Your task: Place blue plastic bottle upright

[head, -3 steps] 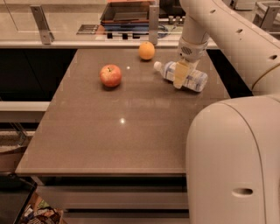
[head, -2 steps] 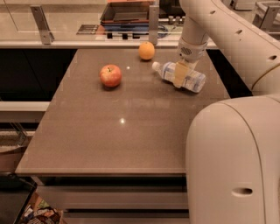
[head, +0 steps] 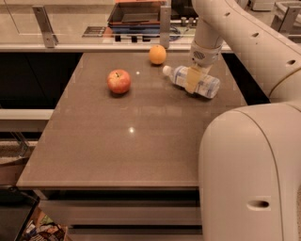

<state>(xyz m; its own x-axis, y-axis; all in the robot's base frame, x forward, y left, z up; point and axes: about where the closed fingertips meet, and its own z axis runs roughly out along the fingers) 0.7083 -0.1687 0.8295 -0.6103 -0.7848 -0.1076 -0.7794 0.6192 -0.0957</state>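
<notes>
The robot's pale arm (head: 249,42) fills the right side of the room from where I stand, its bulky lower body (head: 254,174) close in the foreground and the upper links reaching over to the far right part of the table. The brown table (head: 141,141) takes up most of the rest, its smooth top catching a couple of small light reflections. Behind it runs a lighter counter (head: 61,37) with a dark tray (head: 136,13) sitting on it.

The blue plastic bottle (head: 208,86) lies on its side near the table's far right edge. Its white cap (head: 166,70) points left towards the fruit, and its base points right and slightly towards me.

The gripper (head: 193,79) hangs straight down from the wrist and sits right over the middle of the bottle, crossing the label, so the cap end shows on its left and the base end on its right. It is down at the bottle's level, and it is clamped on the bottle.

A red apple (head: 119,81) stands well to the left of the bottle. An orange (head: 157,54) rests near the far edge, just beyond the cap end and apart from it.
</notes>
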